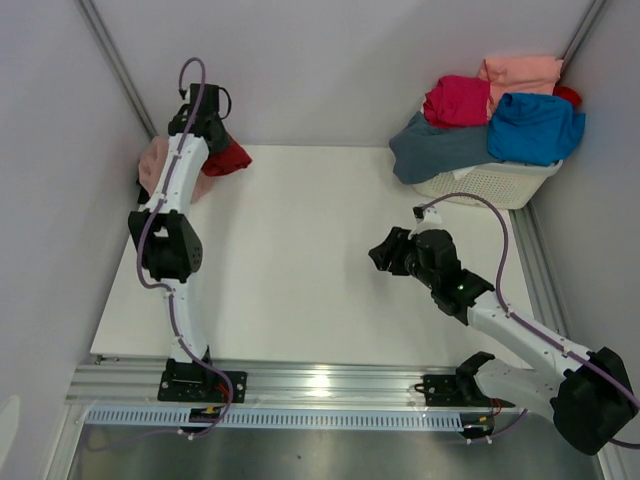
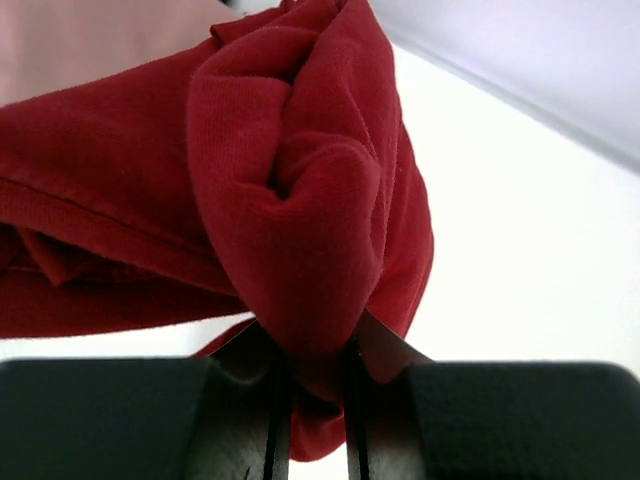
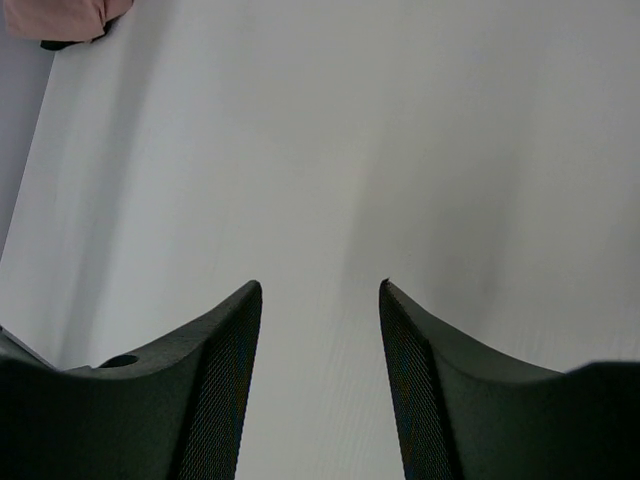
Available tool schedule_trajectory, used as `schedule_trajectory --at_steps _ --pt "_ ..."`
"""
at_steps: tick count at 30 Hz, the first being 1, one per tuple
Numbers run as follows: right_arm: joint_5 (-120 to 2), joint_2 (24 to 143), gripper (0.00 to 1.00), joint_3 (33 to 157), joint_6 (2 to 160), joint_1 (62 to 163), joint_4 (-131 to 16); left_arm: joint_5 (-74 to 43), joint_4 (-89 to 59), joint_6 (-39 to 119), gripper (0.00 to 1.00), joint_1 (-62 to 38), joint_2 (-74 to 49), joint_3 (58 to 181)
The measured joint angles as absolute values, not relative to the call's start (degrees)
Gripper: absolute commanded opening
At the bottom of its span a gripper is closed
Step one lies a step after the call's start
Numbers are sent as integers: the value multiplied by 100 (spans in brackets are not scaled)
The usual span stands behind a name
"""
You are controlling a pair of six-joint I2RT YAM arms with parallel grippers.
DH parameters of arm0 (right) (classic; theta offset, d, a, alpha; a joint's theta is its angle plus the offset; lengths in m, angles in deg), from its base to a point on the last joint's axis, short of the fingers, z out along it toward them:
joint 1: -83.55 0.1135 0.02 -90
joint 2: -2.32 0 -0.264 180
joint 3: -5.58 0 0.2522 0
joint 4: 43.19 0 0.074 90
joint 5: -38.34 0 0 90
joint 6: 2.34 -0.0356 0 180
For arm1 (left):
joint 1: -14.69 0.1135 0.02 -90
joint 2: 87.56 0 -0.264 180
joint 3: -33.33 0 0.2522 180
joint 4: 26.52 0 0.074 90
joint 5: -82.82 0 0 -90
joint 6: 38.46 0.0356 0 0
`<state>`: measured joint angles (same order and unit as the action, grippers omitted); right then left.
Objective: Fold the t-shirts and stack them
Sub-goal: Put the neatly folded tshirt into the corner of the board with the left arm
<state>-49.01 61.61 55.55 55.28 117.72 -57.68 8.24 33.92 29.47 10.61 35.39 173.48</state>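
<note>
A dark red t-shirt is bunched at the table's far left corner, and in the left wrist view this dark red t-shirt fills most of the picture. My left gripper is shut on a fold of it, cloth pinched between the jaws. A dusty pink t-shirt lies under the left arm beside it. My right gripper hovers over the table's right middle; in its wrist view the right gripper stands open with only bare table between the fingers.
A white lattice basket stands at the far right corner, piled with magenta, salmon, bright blue and slate grey-blue shirts. Grey walls close in on the left, back and right. The pink shirt's edge shows at the right wrist view's top left.
</note>
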Motion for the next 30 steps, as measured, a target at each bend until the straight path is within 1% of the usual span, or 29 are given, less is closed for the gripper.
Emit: schedule_trajectory --at_steps 5,11,17,23,29,30 --pt "-4811 6122 54 5417 5458 12032 -5985 1207 3123 2578 0 1599 3559 17339" --pt "-4695 6065 53 5345 5345 12340 -6188 1311 2537 1852 0 2394 3579 17007" --pt "-4536 6104 53 5354 5264 12642 -6317 695 1831 707 1 2864 3683 16351" --pt "-4363 6213 54 5430 5176 12826 -6387 94 1105 -73 1 2976 3769 15641" --pt "-4232 6362 54 5513 5122 12878 -6374 -273 769 -628 13 3089 3758 14882" --pt "-4219 6399 54 5529 5122 12882 -6372 -334 769 -670 19 3122 3758 14841"
